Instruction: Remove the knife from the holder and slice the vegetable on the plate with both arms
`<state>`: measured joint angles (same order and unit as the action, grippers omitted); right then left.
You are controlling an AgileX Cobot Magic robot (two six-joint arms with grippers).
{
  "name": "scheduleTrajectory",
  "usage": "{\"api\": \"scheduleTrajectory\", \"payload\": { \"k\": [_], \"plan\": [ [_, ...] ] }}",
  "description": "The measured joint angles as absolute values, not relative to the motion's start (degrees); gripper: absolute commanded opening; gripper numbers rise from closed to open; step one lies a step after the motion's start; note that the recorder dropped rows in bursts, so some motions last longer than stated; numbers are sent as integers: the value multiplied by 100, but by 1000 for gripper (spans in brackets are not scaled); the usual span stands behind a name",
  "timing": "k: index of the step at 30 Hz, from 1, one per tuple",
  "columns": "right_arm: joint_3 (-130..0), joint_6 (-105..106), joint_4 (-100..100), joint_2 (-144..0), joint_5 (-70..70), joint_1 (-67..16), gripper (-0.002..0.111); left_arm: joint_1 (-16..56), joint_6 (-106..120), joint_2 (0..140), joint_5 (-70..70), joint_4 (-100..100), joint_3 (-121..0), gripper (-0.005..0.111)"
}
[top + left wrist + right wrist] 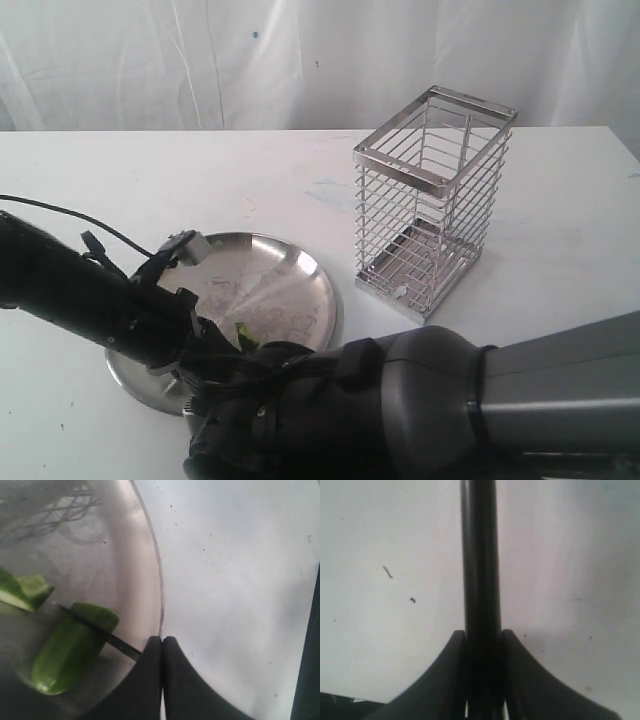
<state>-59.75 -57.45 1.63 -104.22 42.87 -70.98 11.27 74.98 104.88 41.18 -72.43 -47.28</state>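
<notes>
Vegetable (65, 655) on plate (115, 545), knife (120, 644) across it.

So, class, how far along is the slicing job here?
Done: the holder stands empty, and one cut piece lies apart on the plate. In hand: the left tool grips the knife, its blade across the vegetable. Remaining: finishing this cut, perhaps more slices.
</notes>
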Motion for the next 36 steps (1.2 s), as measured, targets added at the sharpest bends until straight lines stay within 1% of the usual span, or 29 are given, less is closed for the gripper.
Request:
{"api": "scheduleTrajectory", "payload": {
  "k": [7,20,31,36],
  "plan": [
    [-5947,-5756,226,-10422,4340,-7095,0,1534,7498,10462,3742,-7265,-4728,0],
    [-5947,-5767,226,-10420,4341,-7095,0,1565,7193,10440,3412,-7208,-4728,0],
    [-5947,-5834,239,-9748,4325,-7095,0,1580,6798,10496,2842,-6826,-4728,0],
    [-5947,-5850,137,-9553,4697,-7095,0,1580,6779,10496,2835,-6788,-4728,0]
  ]
}}
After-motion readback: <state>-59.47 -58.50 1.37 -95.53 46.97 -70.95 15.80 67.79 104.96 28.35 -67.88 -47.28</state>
